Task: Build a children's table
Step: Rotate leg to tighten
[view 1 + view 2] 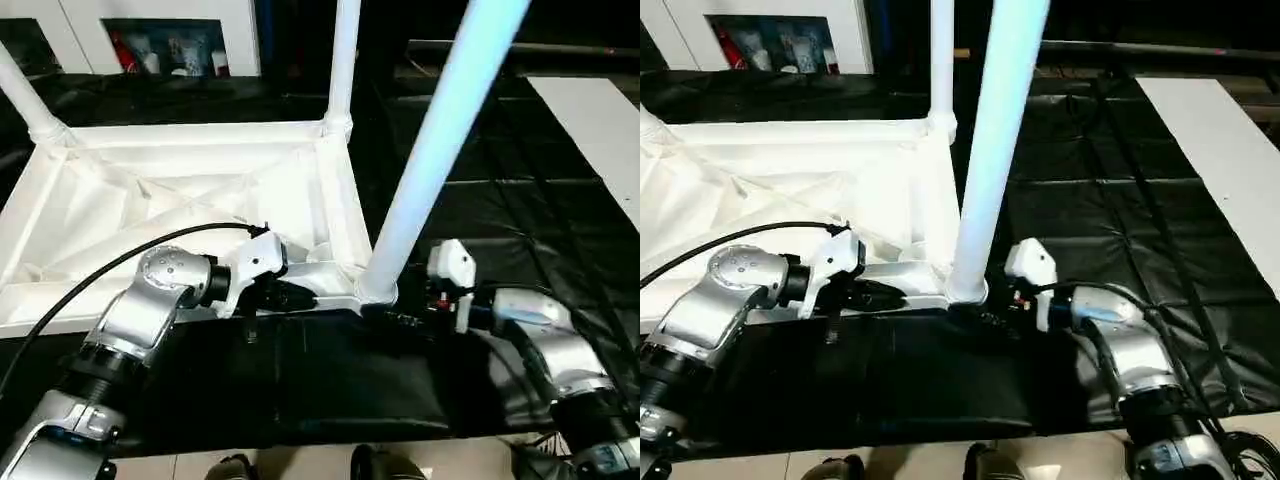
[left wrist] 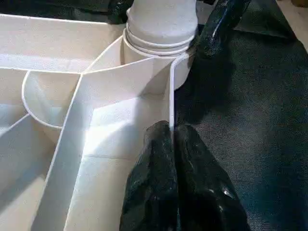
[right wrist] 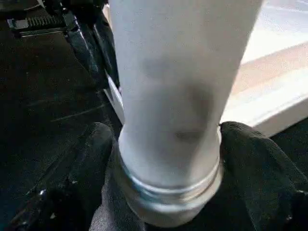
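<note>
White plastic makes up the tabletop (image 1: 190, 200), which lies upside down on a black sheet (image 1: 480, 210), its ribbed underside facing up. Three legs stand in its corner sockets. The near leg (image 1: 430, 150) rises from the corner closest to the robot and runs out of the top of the head views, so its upper end is cut off. The far leg (image 1: 343, 60) at the back right corner is likewise cropped at the top. A third leg (image 1: 25, 95) leans out at the back left, with only its lower part visible.

The left gripper (image 2: 172, 144) has its fingers (image 2: 154, 183) pressed together on the thin upright edge wall of the tabletop, just beside the near corner socket (image 2: 161, 48). The wall shows as a narrow white line running between the two black pads.

The right gripper (image 3: 166, 159) holds the base of the near leg, one black finger on each side of the tube just above its ringed collar. In the head views its fingers are hard to see against the black sheet.

A flat white board (image 1: 600, 130) lies on the sheet well off to the right, its right side cut off. A white cabinet (image 1: 160, 35) stands behind, its contents too small to make out.
</note>
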